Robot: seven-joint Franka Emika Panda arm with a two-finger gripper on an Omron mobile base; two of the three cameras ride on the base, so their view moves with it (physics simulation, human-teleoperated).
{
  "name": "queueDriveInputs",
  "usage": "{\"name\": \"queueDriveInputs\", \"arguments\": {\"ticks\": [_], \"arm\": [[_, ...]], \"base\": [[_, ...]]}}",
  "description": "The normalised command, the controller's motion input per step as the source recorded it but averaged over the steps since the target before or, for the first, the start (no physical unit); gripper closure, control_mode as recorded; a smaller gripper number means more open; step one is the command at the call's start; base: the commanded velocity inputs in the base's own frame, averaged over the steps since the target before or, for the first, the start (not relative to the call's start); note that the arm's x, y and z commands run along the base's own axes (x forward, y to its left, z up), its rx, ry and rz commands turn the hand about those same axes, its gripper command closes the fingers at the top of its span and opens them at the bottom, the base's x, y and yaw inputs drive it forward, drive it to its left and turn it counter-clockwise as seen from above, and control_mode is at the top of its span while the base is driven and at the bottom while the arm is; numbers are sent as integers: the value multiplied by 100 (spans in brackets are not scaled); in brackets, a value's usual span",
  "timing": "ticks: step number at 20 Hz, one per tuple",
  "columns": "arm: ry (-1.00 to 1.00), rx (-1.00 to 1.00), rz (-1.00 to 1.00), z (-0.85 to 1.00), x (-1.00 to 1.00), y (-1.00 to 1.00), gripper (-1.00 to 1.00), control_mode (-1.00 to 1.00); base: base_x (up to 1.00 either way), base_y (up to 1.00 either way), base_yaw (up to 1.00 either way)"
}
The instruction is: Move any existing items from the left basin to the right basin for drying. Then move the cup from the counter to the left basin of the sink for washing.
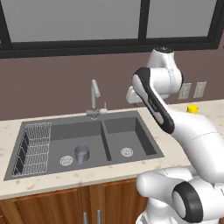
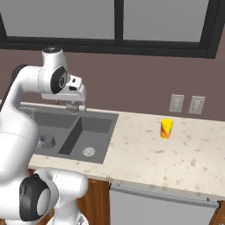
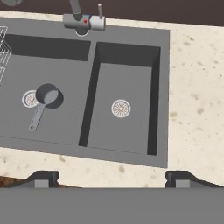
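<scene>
- The small grey metal pot (image 3: 48, 95) sits upright on the floor of the left basin (image 3: 57, 70), right beside that basin's round drain (image 3: 29, 99); its short straight handle (image 3: 37, 117) sticks out above the basin floor, pointing toward the front rim.
- In the left base view the pot (image 1: 82, 153) shows as an open cylinder next to the drain, with the handle hard to make out.
- A wire dish rack (image 1: 34, 146) fills the far left end of the same basin; nothing can be seen resting in it.
- The right basin (image 3: 124, 103) holds only its own round drain (image 3: 120, 108).
- A divider wall separates the two basins of the sink (image 1: 148, 131), and the slim silver faucet (image 1: 94, 98) rises behind it at the back rim.
- The yellow cup (image 2: 166, 128) stands upright on the beige counter (image 2: 149, 154), well apart from the sink to its right, with a red-orange mark on its side; the left base view shows only its top (image 1: 192, 108) past the arm.
- The gripper (image 3: 112, 178) hangs high above the sink's front edge, fingers spread wide and holding nothing; each dark fingertip (image 3: 41, 178) shows at the bottom of the hand view.
- The right base view adds two wall outlets (image 2: 187, 104) behind the cup.
</scene>
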Motion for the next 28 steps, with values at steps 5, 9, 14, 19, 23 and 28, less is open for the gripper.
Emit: {"name": "queueDriveInputs", "arguments": {"ticks": [5,9,14,19,23,28], "arm": [[0,-4,-1,-3,-2,57,-100,-100],[4,0,0,-21,0,48,-100,-100],[6,0,0,-24,0,57,-100,-100],[3,0,0,-16,-8,50,-100,-100],[3,0,-3,-20,-20,29,-100,-100],[5,0,-3,-32,-2,28,-100,-100]], "base": [[0,0,0],[0,0,0],[0,0,0],[0,0,0],[0,0,0],[0,0,0]]}}
